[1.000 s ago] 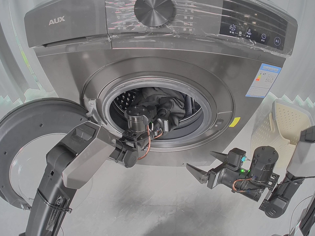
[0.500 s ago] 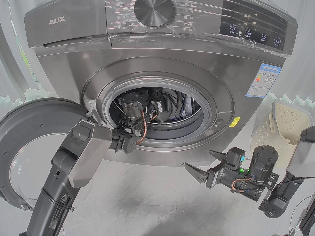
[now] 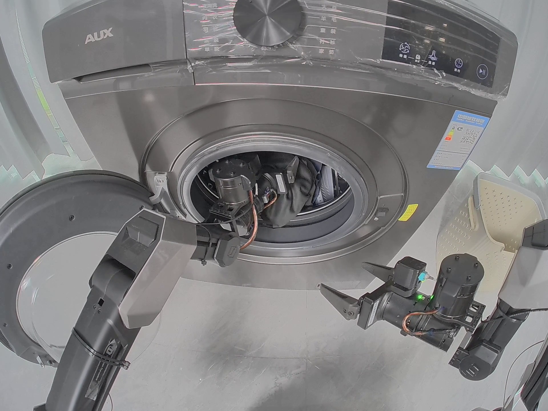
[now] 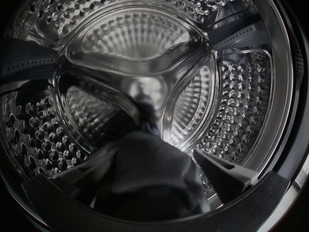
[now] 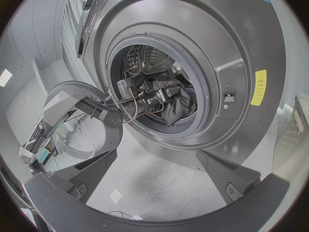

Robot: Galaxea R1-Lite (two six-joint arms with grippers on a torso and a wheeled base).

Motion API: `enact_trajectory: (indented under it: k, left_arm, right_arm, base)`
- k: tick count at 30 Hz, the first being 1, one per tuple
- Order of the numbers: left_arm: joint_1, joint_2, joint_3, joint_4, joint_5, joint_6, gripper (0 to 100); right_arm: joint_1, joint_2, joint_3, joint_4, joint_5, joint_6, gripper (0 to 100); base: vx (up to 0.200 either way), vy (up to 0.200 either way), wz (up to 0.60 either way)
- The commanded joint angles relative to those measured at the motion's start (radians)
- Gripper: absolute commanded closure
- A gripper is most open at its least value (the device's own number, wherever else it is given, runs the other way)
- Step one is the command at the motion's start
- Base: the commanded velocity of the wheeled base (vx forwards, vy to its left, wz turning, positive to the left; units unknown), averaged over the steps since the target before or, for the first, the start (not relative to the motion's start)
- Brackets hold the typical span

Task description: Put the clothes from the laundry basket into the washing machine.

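1. Grey floor [image 3: 257,343] runs under a grey front-loading washer [image 3: 142,109], with pale curtain behind it on both sides
2. Its round door [image 3: 63,212] is swung wide open to the left, and its glass faces outward
3. Clear plastic film covers the control panel around the dial [image 3: 267,15]
4. Left arm reaches through the opening into the drum [image 4: 138,42], its wrist just past the rubber seal
5. Left claw [image 4: 151,155] is open around a dark garment [image 3: 291,198], which bunches between the two fingers
6. That garment sits inside the washer, at the front of the drum, and its lower fold droops onto the lower lip of the opening
7. Behind it, the perforated steel wall and the ribs of the drum are bare
8. Right claw [image 3: 344,276] hangs low in front of the washer, below and to the right of the opening, with its fingers spread apart and nothing between them
9. Cream perforated basket [image 3: 496,218] stands on the right, near the washer's right side and behind the right arm; what it contains cannot be seen
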Motion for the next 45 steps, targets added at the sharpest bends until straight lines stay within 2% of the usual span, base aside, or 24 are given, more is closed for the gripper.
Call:
enact_trajectory:
  k: [1, 4, 5, 6, 7, 8, 9, 10, 13, 16, 20, 23, 31, 36, 37, 40, 45]
  left_arm:
    - [-0.028, -0.088, 0.091, 0.0, 0.003, 0.002, 0]
    - [-0.05, -0.171, 0.235, -0.002, 0.005, 0.006, 0]
    - [-0.05, -0.171, 0.235, -0.002, 0.005, 0.006, 0]
    - [-0.062, -0.22, 0.344, -0.011, 0.008, 0.022, 0]
    - [-0.066, -0.24, 0.388, -0.015, 0.011, 0.035, 0]
    - [-0.066, -0.24, 0.388, -0.015, 0.011, 0.035, 0]
    - [-0.073, -0.269, 0.453, -0.025, 0.023, 0.051, 0]
    - [-0.08, -0.317, 0.562, -0.067, 0.032, 0.052, 0]
    - [-0.105, -0.371, 0.694, -0.104, 0.046, 0.052, 0]
    - [-0.12, -0.46, 0.83, -0.11, 0.034, 0.057, 0]
    - [-0.12, -0.46, 0.856, -0.15, 0.022, 0.057, 0]
    - [-0.119, -0.438, 0.836, -0.158, -0.007, 0.06, 0]
    - [-0.12, -0.369, 0.744, -0.167, -0.007, 0.061, 0]
    - [-0.123, -0.367, 0.767, -0.166, -0.006, 0.061, 0]
    - [-0.122, -0.371, 0.807, -0.161, 0.0, 0.075, 0]
    - [-0.12, -0.358, 0.825, -0.158, 0.037, 0.144, 0]
    - [-0.119, -0.312, 0.819, -0.158, 0.048, 0.15, 0]
  right_arm:
    - [-0.001, -0.001, 0.0, -0.001, 0.0, 0.0, 0]
    - [-0.001, -0.003, 0.0, -0.001, 0.0, 0.0, 0]
    - [-0.001, -0.003, 0.0, -0.001, 0.0, 0.0, 0]
    - [-0.002, -0.003, 0.0, -0.001, 0.0, 0.0, 0]
    - [-0.002, -0.003, 0.0, -0.001, 0.0, 0.0, 0]
    - [-0.002, -0.003, 0.0, -0.001, 0.0, 0.0, 0]
    - [-0.002, -0.003, 0.0, -0.001, 0.0, 0.0, 0]
    - [-0.005, -0.004, -0.002, -0.001, 0.001, 0.0, 0]
    - [-0.01, -0.004, -0.003, -0.001, 0.001, 0.0, 0]
    - [-0.011, -0.004, -0.005, -0.001, 0.009, 0.0, 0]
    - [-0.007, -0.001, -0.015, -0.001, 0.012, 0.0, 0]
    - [-0.008, -0.004, -0.017, -0.001, 0.012, 0.0, 0]
    - [-0.011, -0.004, -0.015, -0.001, 0.013, 0.001, 0]
    - [-0.01, -0.004, -0.015, -0.001, 0.013, 0.001, 0]
    - [-0.01, -0.004, -0.015, -0.001, 0.013, 0.001, 0]
    - [-0.007, -0.004, -0.015, -0.001, 0.013, 0.001, 0]
    - [-0.004, -0.004, -0.014, -0.001, 0.013, 0.001, 0]
  base:
    - [0.0, 0.0, 0.0]
    - [0.0, 0.0, 0.0]
    - [0.0, 0.0, 0.0]
    - [0.0, 0.0, 0.0]
    - [0.0, 0.0, 0.0]
    - [0.0, 0.0, 0.0]
    - [0.0, 0.0, 0.0]
    - [0.0, 0.0, 0.0]
    - [0.0, 0.0, 0.0]
    - [0.0, 0.0, 0.0]
    - [0.0, 0.0, 0.0]
    - [0.2, 0.0, 0.0]
    - [0.2, 0.0, 0.0]
    - [0.04, 0.0, 0.0]
    - [0.0, 0.0, 0.0]
    - [0.0, 0.0, 0.0]
    - [0.0, 0.0, 0.0]
